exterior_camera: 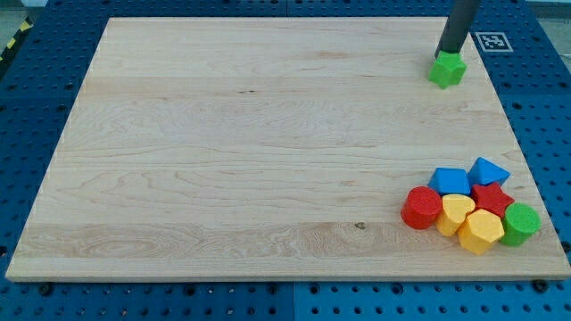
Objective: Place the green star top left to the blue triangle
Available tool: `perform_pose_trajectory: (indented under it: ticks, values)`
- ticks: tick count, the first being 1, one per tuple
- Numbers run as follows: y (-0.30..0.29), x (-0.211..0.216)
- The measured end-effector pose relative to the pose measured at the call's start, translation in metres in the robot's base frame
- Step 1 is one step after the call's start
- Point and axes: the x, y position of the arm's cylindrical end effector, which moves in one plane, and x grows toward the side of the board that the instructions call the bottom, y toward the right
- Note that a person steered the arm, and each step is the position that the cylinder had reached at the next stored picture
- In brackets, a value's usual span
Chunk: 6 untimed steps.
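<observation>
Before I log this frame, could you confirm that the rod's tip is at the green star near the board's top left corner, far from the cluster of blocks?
Not quite: my tip is at the green star near the board's top right corner, as the camera view shows. It is indeed far from the cluster, at the view's bottom right.

green star [447, 69] top right, blue triangle [488, 170] lower right
</observation>
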Motion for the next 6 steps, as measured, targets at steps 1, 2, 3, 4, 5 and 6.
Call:
perform_pose_trajectory:
  ticks: [1, 2, 3, 4, 5, 6]
  values:
    - [0.0, 0.031]
    - [0.0, 0.063]
    - [0.0, 0.093]
    - [0.0, 0.117]
    - [-0.003, 0.123]
    - [-0.002, 0.123]
